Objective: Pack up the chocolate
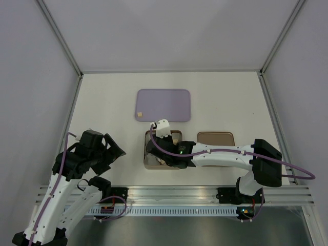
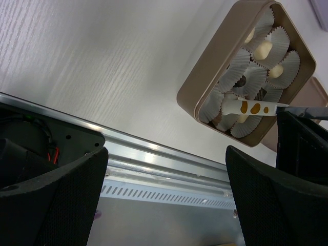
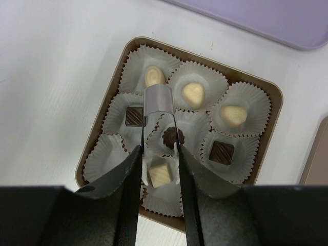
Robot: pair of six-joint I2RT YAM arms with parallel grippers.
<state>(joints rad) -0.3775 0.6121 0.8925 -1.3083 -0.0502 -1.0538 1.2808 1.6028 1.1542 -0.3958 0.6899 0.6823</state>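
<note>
Between the right gripper's [image 3: 160, 154] narrowly parted jaws, metal tongs [image 3: 159, 105] were held, with a pale chocolate [image 3: 159, 173] lying directly below in a bottom-row cup of the brown box [image 3: 102, 138]. Six other pieces were seen already cupped. The left gripper [image 2: 166, 195] was spread wide, farther off. No writing could be read.

I saw the box [image 1: 149, 163] at the tabletop's [image 1: 102, 97] centre, chocolates [image 3: 192, 93] sitting in its paper cups [image 3: 241, 110]; the lid [image 1: 216, 137] lay at three o'clock, the tray [image 1: 163, 105] at twelve.
</note>
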